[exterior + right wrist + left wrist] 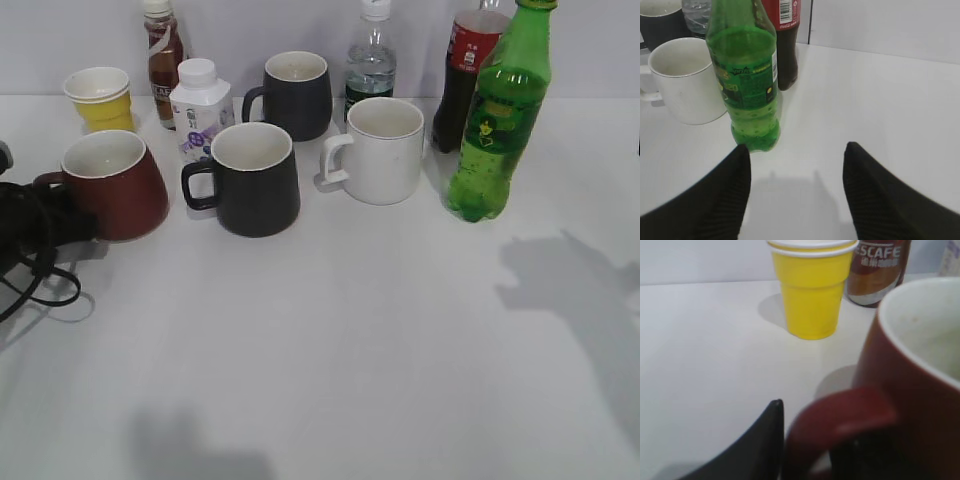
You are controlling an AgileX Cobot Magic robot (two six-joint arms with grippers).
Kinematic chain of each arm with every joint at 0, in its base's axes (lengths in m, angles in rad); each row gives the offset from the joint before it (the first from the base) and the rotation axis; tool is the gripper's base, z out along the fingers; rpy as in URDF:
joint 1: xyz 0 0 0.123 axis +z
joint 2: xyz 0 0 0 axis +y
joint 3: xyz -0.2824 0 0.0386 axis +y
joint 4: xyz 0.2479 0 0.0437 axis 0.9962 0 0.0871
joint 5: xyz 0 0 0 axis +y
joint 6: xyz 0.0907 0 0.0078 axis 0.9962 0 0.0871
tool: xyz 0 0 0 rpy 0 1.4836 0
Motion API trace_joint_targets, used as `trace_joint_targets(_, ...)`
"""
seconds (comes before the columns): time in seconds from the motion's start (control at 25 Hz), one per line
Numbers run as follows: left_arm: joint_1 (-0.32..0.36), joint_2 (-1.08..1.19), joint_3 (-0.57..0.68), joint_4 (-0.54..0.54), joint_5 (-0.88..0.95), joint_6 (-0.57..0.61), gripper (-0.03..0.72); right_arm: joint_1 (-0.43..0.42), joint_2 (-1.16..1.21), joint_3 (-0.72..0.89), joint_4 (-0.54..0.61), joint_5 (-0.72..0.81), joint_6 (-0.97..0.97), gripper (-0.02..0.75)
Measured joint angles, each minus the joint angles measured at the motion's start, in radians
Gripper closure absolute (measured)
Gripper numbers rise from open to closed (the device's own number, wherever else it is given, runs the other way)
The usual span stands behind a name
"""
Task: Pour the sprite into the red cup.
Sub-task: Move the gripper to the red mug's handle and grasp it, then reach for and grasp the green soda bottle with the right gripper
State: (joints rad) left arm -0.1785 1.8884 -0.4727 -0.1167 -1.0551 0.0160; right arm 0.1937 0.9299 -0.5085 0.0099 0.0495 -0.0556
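Note:
The red cup (pixel 115 185) stands at the left of the table, its cream inside showing. My left gripper (pixel 45 215) is at its handle on the far left. In the left wrist view the gripper (pixel 815 432) is part open around the red cup's handle (pixel 845 415), with one black finger outside the handle and the other inside its loop. The sprite (pixel 500 120) stands upright at the back right with its cap on. In the right wrist view my right gripper (pixel 796 162) is open and empty, high over the table. The sprite (pixel 745 75) is a little ahead of its left finger.
Two black mugs (pixel 255 180) (pixel 295 95) and a white mug (pixel 380 150) stand in the middle. A cola bottle (pixel 465 70) stands behind the sprite. A yellow paper cup (pixel 100 98), a coffee bottle (pixel 163 60), a small white bottle (pixel 200 110) and a water bottle (pixel 372 60) line the back.

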Motion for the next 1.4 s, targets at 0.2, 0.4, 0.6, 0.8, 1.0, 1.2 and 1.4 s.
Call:
trace_joint_targets(0.2, 0.054, 0.045, -0.057, 0.046, -0.003, 0.001, 0.487, 0.000, 0.000, 0.000, 0.000, 0.000, 0.000, 0.298)
trace_joint_targets(0.4, 0.108, 0.091, -0.122, 0.222, -0.016, 0.001, 0.578, 0.000, 0.003, 0.000, 0.000, 0.000, 0.000, 0.298)
trace_joint_targets(0.6, 0.111, 0.108, -0.146, 0.259, -0.022, 0.001, 0.610, 0.000, 0.064, 0.000, 0.000, -0.007, 0.000, 0.298)
trace_joint_targets(0.8, 0.111, 0.101, -0.137, 0.264, -0.031, 0.002, 0.610, 0.000, 0.121, 0.000, 0.003, -0.096, 0.000, 0.298)
trace_joint_targets(1.0, 0.110, -0.015, -0.060, 0.277, -0.006, 0.018, 0.613, 0.058, 0.218, 0.000, -0.030, -0.205, 0.000, 0.272)
trace_joint_targets(1.2, 0.110, -0.186, 0.041, 0.294, -0.012, 0.019, 0.613, 0.152, 0.359, 0.000, -0.113, -0.353, 0.000, 0.202)
trace_joint_targets(1.4, 0.084, -0.314, 0.130, 0.364, -0.009, 0.008, 0.613, 0.155, 0.525, 0.000, -0.050, -0.528, 0.000, 0.138)
